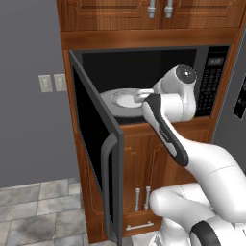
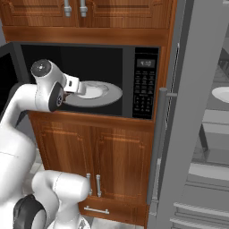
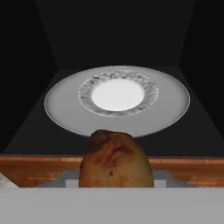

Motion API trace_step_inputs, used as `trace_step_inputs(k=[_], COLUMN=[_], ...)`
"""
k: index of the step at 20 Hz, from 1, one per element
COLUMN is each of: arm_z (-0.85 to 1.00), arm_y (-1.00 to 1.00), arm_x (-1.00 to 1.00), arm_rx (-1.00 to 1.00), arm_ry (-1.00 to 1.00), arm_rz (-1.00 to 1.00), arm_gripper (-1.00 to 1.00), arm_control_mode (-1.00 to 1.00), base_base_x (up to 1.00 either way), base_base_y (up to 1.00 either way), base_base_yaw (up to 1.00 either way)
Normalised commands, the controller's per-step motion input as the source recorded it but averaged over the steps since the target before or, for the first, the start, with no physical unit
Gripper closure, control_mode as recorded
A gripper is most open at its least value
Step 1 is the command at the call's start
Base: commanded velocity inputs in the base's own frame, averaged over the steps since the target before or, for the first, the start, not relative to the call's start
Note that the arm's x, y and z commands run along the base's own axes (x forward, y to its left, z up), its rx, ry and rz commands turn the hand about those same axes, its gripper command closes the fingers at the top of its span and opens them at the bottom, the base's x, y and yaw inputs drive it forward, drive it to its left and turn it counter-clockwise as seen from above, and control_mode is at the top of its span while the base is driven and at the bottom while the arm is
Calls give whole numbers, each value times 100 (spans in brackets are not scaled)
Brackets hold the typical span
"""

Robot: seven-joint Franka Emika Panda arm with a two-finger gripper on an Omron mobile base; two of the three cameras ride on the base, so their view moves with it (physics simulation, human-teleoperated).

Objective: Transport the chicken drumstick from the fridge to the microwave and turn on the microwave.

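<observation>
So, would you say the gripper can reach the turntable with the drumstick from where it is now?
Probably yes. The microwave door hangs wide open, the gripper sits at the opening with the drumstick clamped, and nothing lies between it and the plate on the turntable.

In the hand view the chicken drumstick (image 3: 116,159) is covered at its lower end by the gripper's grey body, and it hides the pincer's fingertips. From the base views, the pincer can be seen at the microwave opening. The microwave (image 2: 134,80) display digits seem too small to read.
</observation>
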Motion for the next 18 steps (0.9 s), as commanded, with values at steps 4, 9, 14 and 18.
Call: trace_step_inputs(k=[4, 9, 14, 18], arm_z=[-18, -8, 0, -1], arm_y=[1, 1, 0, 3], arm_x=[41, 42, 48, 46], arm_rx=[0, 0, 0, 0], arm_ry=[-3, 0, 1, 5], arm_rz=[0, 0, 0, 0], arm_gripper=[100, 100, 100, 100], arm_control_mode=[-100, -100, -100, -100], base_base_x=[0, 0, 0, 0], base_base_y=[0, 0, 0, 0], base_base_yaw=[0, 0, 0, 0])
